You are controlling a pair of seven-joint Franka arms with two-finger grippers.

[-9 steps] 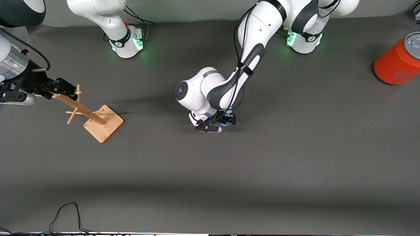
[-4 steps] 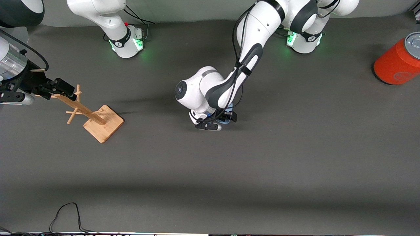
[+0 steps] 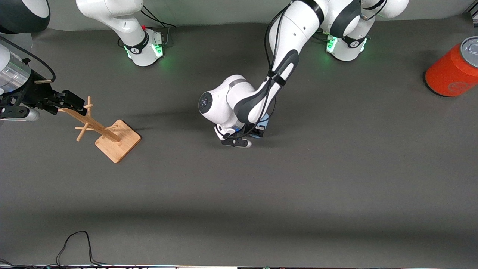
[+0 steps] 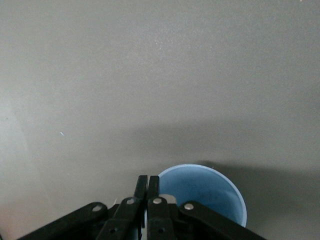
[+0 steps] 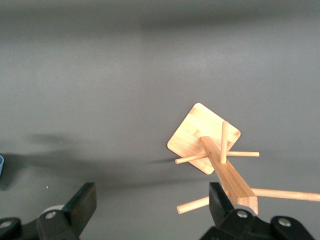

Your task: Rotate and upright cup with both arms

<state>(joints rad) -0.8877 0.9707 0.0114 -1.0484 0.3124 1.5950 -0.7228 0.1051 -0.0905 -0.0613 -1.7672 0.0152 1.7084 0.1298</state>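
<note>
The left gripper (image 4: 148, 200) is down near the middle of the table (image 3: 336, 179), its two fingers pressed almost together with the rim of the cup (image 4: 202, 192) pinched between them, one finger inside the mouth and one outside. In the left wrist view the pale-blue cup shows its open mouth and hollow interior; in the front view only a sliver of it (image 3: 263, 120) shows beside the wrist, so whether it rests on the table or is just off it I cannot tell. It looks like thin plastic: light, fairly smooth, and likely to flex or slip at the rim, so a firmer hold would be across the body, low on the taper. The right gripper (image 5: 152, 207) hovers with its fingers spread wide and empty over the wooden peg stand (image 3: 108, 136), toward the right arm's end of the table.
</note>
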